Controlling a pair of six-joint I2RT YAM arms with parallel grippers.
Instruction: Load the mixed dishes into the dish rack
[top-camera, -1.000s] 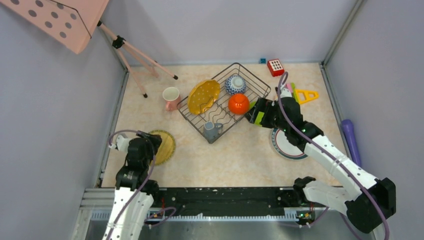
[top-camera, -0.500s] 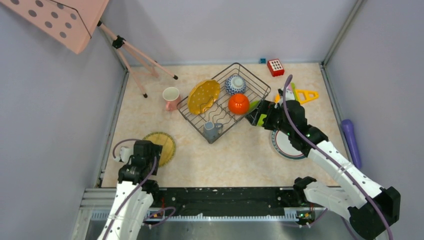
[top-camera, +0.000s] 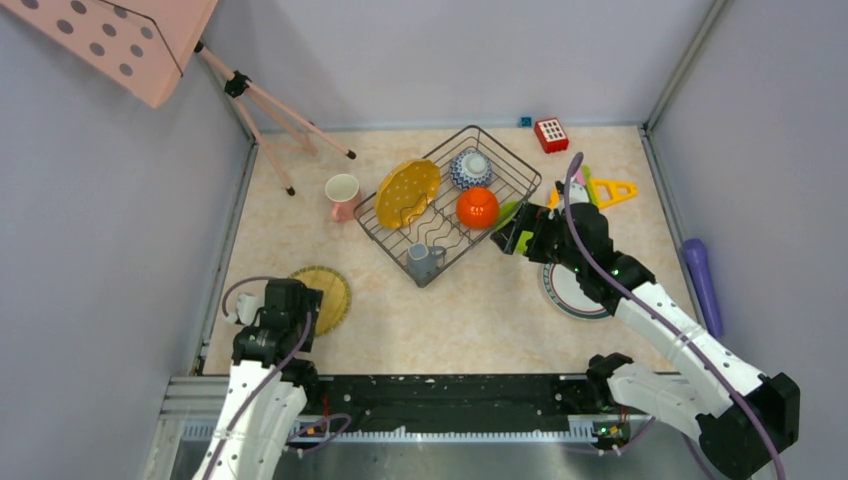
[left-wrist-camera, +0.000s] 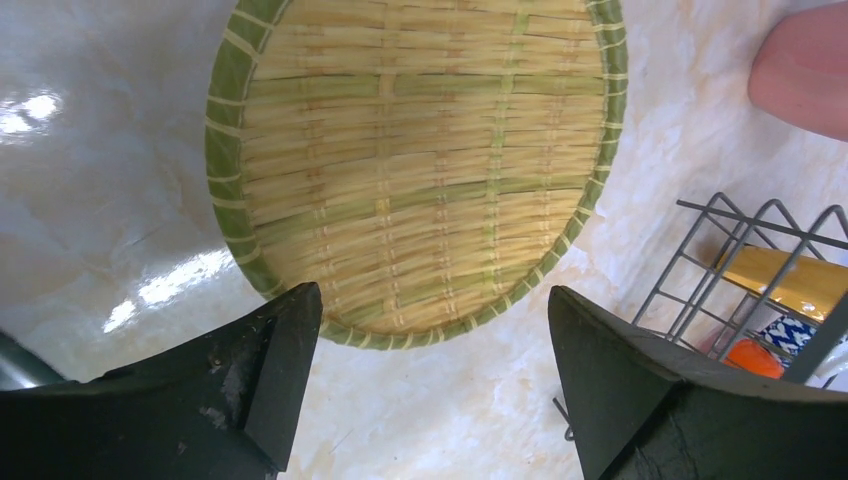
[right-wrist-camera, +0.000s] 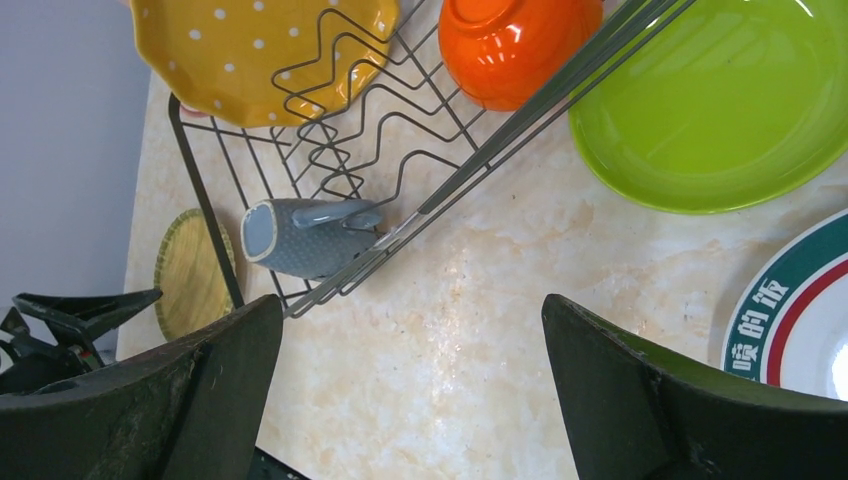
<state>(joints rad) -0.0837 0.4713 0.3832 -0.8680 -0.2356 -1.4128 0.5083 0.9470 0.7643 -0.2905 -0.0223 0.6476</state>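
Woven straw plate is lying flat on the surface at 8 o'clock from the dish rack, not yet loaded. The left tool, released and empty, is coming down towards its near-left edge. The right tool, also released, is holding still by the lime green plate at the rack's 4 o'clock, likely the next pick.
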